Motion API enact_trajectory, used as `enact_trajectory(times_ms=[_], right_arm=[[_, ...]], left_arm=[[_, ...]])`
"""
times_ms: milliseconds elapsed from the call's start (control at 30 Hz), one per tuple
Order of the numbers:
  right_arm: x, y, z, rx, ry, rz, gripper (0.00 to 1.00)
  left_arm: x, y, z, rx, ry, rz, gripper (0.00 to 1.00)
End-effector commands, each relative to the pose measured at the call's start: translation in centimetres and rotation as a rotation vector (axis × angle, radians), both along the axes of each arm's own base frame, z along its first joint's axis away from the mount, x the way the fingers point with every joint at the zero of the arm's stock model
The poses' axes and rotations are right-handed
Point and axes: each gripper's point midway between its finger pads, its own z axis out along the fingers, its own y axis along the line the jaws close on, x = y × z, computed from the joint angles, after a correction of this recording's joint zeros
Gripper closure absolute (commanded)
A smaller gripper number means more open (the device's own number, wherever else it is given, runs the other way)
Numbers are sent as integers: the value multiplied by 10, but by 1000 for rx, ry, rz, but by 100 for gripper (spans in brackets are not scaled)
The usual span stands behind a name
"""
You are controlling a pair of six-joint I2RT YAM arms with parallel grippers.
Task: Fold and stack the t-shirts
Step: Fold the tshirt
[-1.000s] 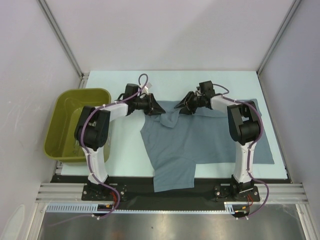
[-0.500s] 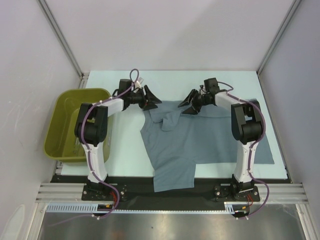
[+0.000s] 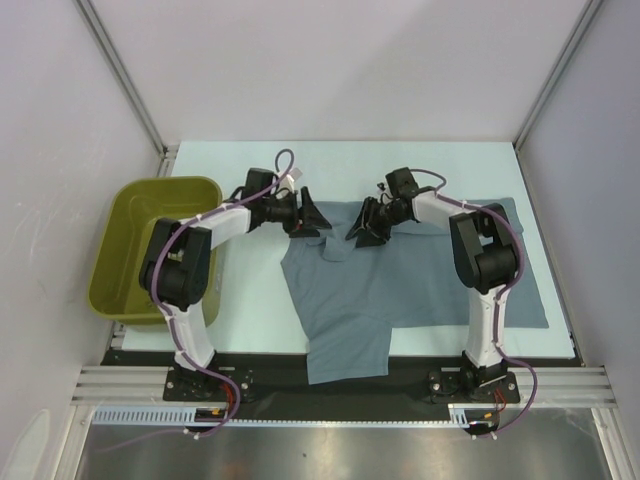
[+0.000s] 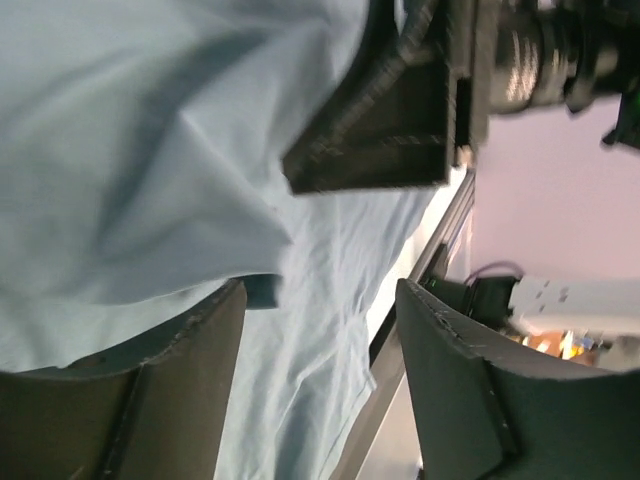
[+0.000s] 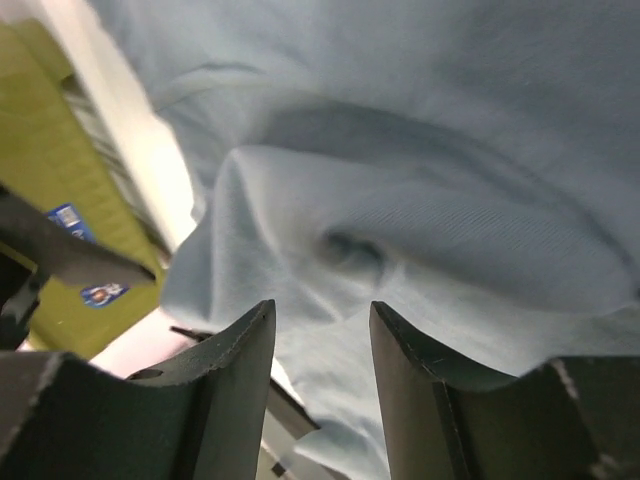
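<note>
Bright, even light, soft shadows in the t-shirt [image 3: 400, 280] folds; wrist views blurred up close.

The top camera looks down from above and behind the arm bases [image 3: 197, 378], taking in the whole desk [image 3: 420, 160]. Each wrist camera sits close over the t-shirt [image 3: 400, 280], facing out between its own fingers [image 4: 450, 400]; all three share the shirt's raised fold.
</note>
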Motion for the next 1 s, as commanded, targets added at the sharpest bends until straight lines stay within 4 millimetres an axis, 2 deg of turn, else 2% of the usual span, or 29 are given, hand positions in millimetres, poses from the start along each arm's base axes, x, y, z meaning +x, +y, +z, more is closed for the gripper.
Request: enact_trajectory(times_ms=[0,133,233,267,367,467,533,567,600,633,667,767,900,967], right_arm=[[12,-5,-10,-40,-53,21,51],[13,-10,-17,-88,-45,25,52],[19,-11,-18,-94,-72,31,53],[19,-8,-20,-85,-67,41,54],[22,1,-15,-64,-81,64,60],[15,7,-14,-48,-76,91,63],[13,7,-12,-49,-85,99,70],[14,6,-10,-53,-86,99,81],[10,3,-9,-58,-65,102,87],[9,2,0,-55,-73,105,91],[7,2,7,-48,-74,105,100],[-2,0,34,-32,-55,94,100],[-28,-9,52,-76,102,81,100],[-39,-13,48,-121,189,71,100]], left_arm=[[-11,-16,4,-13,-67,-90,32],[-20,-32,-11,-3,-44,-133,33],[-24,-36,-19,12,-18,-140,37],[-25,-37,-21,12,-11,-140,44],[-26,-39,-24,18,6,-136,54],[-33,-37,-27,24,33,-133,60],[-37,-35,-27,20,48,-127,64],[-38,-36,-25,13,49,-128,69],[-40,-35,-24,9,53,-127,71],[-40,-35,-21,3,57,-127,72],[-41,-35,-20,0,55,-129,74],[-45,-34,-18,0,73,-134,82],[-52,-31,-16,-5,99,-139,97],[-54,-27,-13,-7,111,-130,100]])
